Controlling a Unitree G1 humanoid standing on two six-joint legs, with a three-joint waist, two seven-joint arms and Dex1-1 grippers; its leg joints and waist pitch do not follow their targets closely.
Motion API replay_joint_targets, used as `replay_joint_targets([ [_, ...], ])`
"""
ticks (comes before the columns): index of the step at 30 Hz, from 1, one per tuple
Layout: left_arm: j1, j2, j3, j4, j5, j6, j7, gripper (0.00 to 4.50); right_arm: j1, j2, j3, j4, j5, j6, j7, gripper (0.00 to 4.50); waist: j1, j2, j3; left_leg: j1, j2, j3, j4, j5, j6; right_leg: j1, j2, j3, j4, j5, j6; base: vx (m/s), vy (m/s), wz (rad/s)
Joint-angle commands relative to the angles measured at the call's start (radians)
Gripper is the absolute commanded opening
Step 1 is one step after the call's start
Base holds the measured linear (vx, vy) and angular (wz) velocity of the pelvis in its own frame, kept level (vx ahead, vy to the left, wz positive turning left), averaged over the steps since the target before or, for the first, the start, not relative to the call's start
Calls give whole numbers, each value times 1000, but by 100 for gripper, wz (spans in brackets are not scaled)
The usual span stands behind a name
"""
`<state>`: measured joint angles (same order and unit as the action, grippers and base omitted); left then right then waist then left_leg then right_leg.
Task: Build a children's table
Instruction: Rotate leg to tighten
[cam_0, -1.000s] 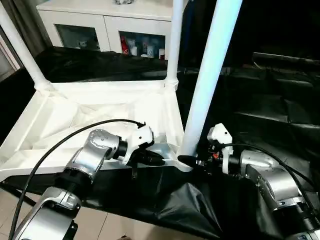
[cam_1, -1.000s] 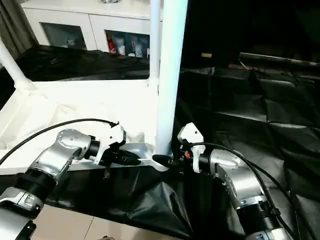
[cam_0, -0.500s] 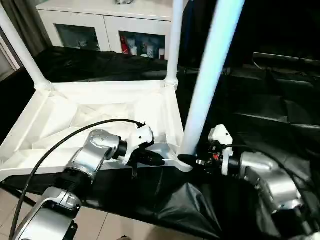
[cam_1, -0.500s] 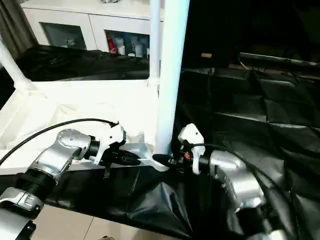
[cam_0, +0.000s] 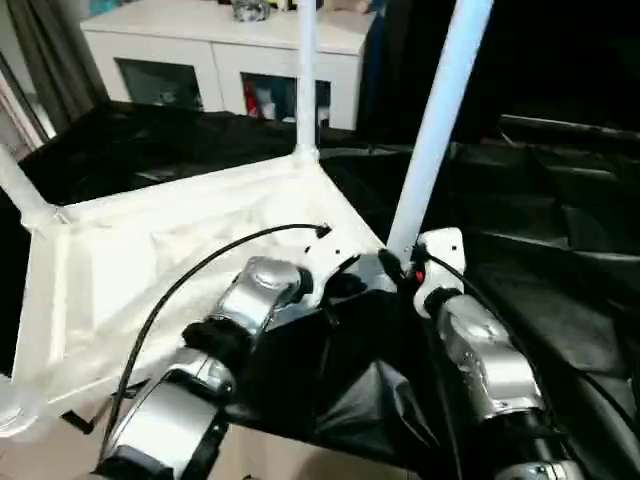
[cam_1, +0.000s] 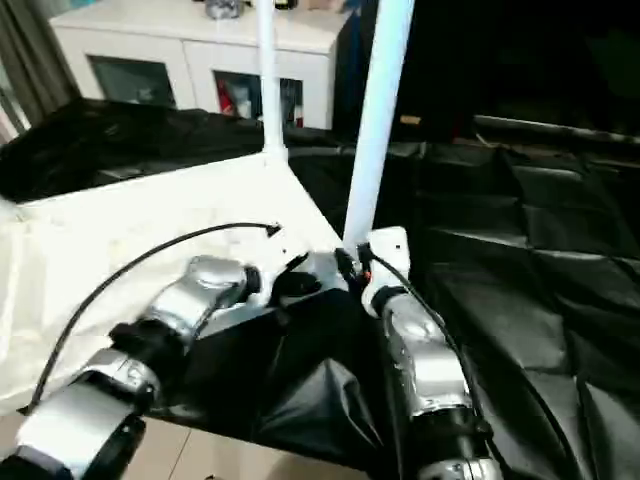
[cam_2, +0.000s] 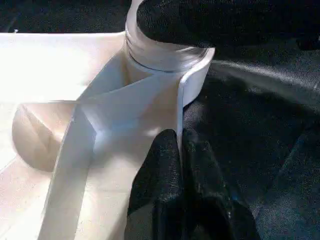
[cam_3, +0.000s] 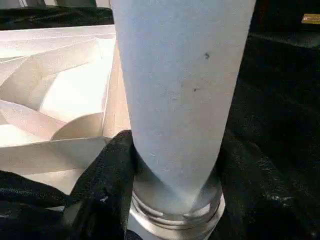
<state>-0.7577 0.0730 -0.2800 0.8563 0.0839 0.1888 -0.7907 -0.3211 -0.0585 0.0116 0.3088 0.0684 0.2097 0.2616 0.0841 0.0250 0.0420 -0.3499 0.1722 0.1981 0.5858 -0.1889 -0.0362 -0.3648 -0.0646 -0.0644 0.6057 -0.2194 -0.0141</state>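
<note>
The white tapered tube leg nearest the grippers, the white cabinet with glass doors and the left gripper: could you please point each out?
White tapered tube leg (cam_0: 432, 140), left eye view, mid-shaft.
White cabinet with glass doors (cam_0: 232, 68), left eye view, front.
Left gripper (cam_2: 181, 150), left wrist view, between fingertips.

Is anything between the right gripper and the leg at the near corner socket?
Nothing visible. The right gripper is at the base of the leg, one finger on each side of it just above the corner socket.

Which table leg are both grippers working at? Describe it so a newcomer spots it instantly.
On the black-draped table lies the upturned white children's table. The nearest leg rises from its near right corner, tilted, with the right gripper at its base; the far leg stands untouched.
</note>
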Motion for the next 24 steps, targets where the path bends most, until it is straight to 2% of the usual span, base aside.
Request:
replay_joint_targets([
  [1,-12,-10,-9,27,10,-21,6,0,10,21,109,0,47,-21,165,241,-6,-7,-39,11,66,-43,-84,-298,-4,15,-101,62,-103,-318,-149,0,0,0],
  [2,-8,-1,-12,20,8,-27,-16,0,12,7,108,-8,55,-29,192,259,-7,-8,-40,9,66,-43,-84,-295,0,17,-101,62,-102,-312,-152,0,0,0],
  [3,1,17,-19,3,4,-38,-63,0,16,-21,106,-23,70,-43,241,271,-4,-10,-41,6,66,-41,-82,-278,17,22,-103,63,-100,-291,-156,0,0,0],
  [4,5,26,-22,-2,2,-42,-79,0,15,-34,101,-26,71,-41,259,271,-3,-9,-42,5,67,-41,-81,-272,21,22,-104,63,-99,-282,-160,0,0,0],
  [5,10,37,-24,-9,-1,-57,-96,0,14,-51,97,-27,72,-43,282,290,-5,-12,-43,-1,67,-42,-82,-248,28,27,-104,62,-94,-258,-168,0,0,0],
  [7,18,50,-23,-21,-9,-59,-122,0,9,-72,91,-24,68,-45,296,313,-5,-13,-46,1,66,-39,-77,-210,39,26,-103,61,-90,-206,-182,0,0,0],
  [8,38,80,-22,-54,-25,-80,-189,0,0,-117,88,-15,55,-56,328,313,-5,-12,-46,0,66,-38,-76,-202,42,27,-102,61,-88,-192,-189,0,0,0],
  [9,55,100,-19,-83,-42,-88,-237,0,-4,-151,91,-11,44,-70,355,319,-5,-13,-51,-5,66,-37,-72,-164,54,33,-103,59,-81,-139,-202,0,0,0],
  [11,74,121,-16,-119,-60,-79,-282,0,-2,-186,92,-17,53,-73,409,336,-6,-13,-55,-7,66,-34,-66,-121,76,35,-99,59,-71,-58,-223,0,0,0],
  [12,97,157,-25,-165,-72,-68,-345,0,6,-223,93,-45,93,-44,503,336,-3,-11,-59,-9,64,-35,-61,-95,94,36,-98,58,-62,-1,-233,0,0,0],
  [13,104,169,-29,-178,-75,-64,-366,0,8,-235,94,-53,105,-36,535,336,-3,-13,-61,-12,67,-34,-60,-79,105,37,-98,59,-57,32,-239,0,0,0],
  [15,123,193,-37,-209,-84,-65,-413,0,14,-255,97,-72,129,-18,594,336,1,-11,-59,-13,70,-31,-57,-64,135,31,-94,53,-51,80,-254,0,0,0],
  [17,138,209,-38,-230,-93,-67,-441,0,19,-271,104,-86,150,-6,643,336,3,-10,-56,-11,72,-30,-58,-85,129,27,-93,52,-56,37,-256,0,0,0],
  [18,153,224,-36,-248,-101,-64,-461,0,23,-292,119,-89,152,-19,684,336,5,-14,-55,-9,74,-30,-60,-108,120,27,-95,52,-59,-3,-252,0,0,0],
  [20,160,228,-32,-258,-102,-60,-463,0,24,-300,127,-86,153,-28,694,336,5,-12,-52,-9,74,-30,-63,-132,99,25,-97,53,-64,-62,-245,0,0,0],
  [21,165,232,-26,-262,-101,-60,-459,0,26,-304,132,-87,164,-23,709,311,6,-14,-51,-6,73,-30,-64,-144,88,24,-96,54,-68,-95,-238,0,0,0],
  [23,173,238,-18,-271,-112,-50,-467,0,30,-308,133,-100,181,-12,734,311,5,-13,-50,-7,73,-31,-65,-149,78,25,-99,56,-71,-125,-229,0,0,0],
  [24,177,241,-17,-277,-115,-48,-468,0,33,-310,132,-107,190,-2,746,290,5,-13,-49,-7,72,-31,-66,-148,76,25,-97,55,-72,-132,-226,0,0,0],
])
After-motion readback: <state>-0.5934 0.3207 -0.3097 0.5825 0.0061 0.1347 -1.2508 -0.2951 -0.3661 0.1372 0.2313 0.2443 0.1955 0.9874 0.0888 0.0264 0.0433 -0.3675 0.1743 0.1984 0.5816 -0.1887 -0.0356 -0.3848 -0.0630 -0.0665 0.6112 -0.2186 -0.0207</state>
